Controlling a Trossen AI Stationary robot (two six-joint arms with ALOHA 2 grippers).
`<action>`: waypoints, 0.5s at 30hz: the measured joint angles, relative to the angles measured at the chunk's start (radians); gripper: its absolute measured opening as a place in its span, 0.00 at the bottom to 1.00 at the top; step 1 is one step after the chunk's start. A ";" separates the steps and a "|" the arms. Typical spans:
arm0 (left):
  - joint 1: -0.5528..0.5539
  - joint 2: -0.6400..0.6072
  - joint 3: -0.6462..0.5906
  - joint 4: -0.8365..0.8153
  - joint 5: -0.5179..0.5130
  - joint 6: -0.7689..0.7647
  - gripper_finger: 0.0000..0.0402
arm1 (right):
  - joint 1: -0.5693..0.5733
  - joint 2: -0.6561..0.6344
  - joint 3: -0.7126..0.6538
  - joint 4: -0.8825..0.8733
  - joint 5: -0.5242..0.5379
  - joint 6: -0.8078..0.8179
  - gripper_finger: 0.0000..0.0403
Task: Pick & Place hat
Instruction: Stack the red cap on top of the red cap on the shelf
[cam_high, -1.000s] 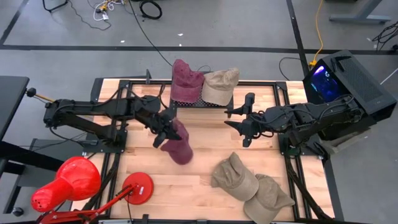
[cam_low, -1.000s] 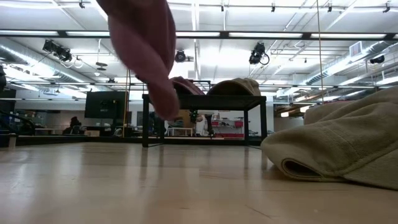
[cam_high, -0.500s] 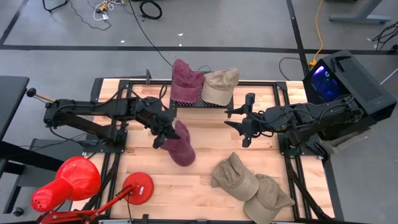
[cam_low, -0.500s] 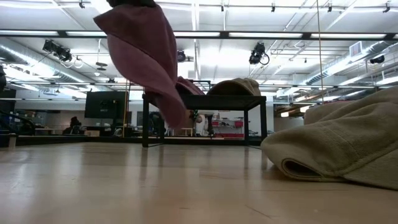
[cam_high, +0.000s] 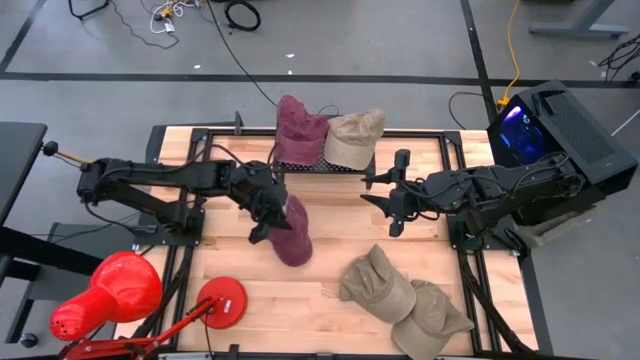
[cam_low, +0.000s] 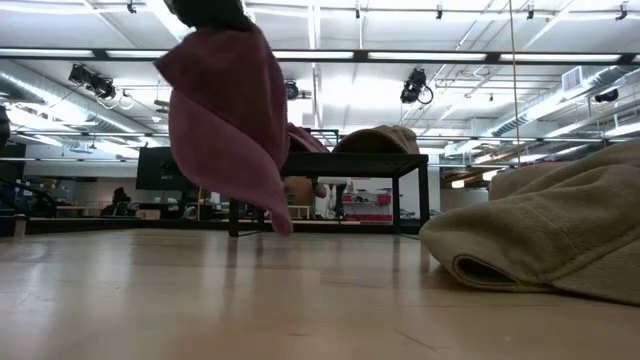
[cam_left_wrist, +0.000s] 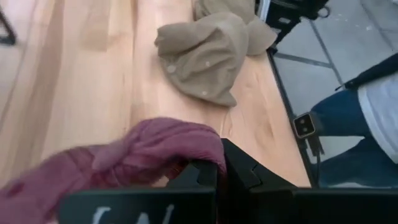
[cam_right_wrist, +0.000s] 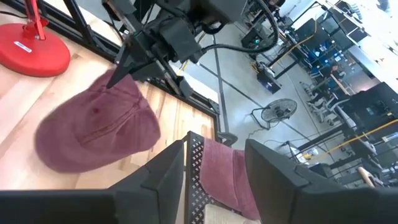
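A maroon hat (cam_high: 291, 238) hangs from my left gripper (cam_high: 263, 221) over the middle of the table. The low view shows the maroon hat (cam_low: 229, 120) clear of the tabletop. The left wrist view shows the left gripper (cam_left_wrist: 219, 175) shut on it. My right gripper (cam_high: 369, 192) waits open to the right of the middle, touching nothing. The right wrist view shows the hanging hat (cam_right_wrist: 93, 134) beyond the open right gripper (cam_right_wrist: 214, 169). A second maroon hat (cam_high: 299, 129) and a tan hat (cam_high: 356, 135) rest on a black rack (cam_high: 322, 166) at the far edge. My left gripper pinches the maroon hat's upper edge (cam_left_wrist: 200, 147) between its two shut fingers, slanting down from the table's left. The hat hangs below the fingers, slack and lifted clear of the table, its lower tip (cam_low: 282, 228) just above the wood.
Two tan hats (cam_high: 376, 283) (cam_high: 430, 320) lie on the near right part of the table. A red lamp with a round base (cam_high: 221, 301) stands at the near left corner. Bare wood (cam_high: 240, 275) shows under and near the hanging hat.
The maroon hat has swung and turned under my left gripper. In the low view it now hangs broader and lower than a second ago, still clear of the table. The left arm has lowered slightly.
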 joint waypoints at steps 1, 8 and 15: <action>0.000 0.011 0.000 0.008 0.012 0.000 0.01 | 0.000 0.000 0.000 0.000 0.000 0.000 0.43; -0.014 0.072 0.001 0.032 -0.002 0.022 0.01 | 0.000 0.000 0.000 0.002 0.000 0.030 0.43; -0.026 0.090 -0.009 -0.022 -0.044 -0.033 0.01 | 0.000 0.000 0.000 0.003 0.000 0.078 0.43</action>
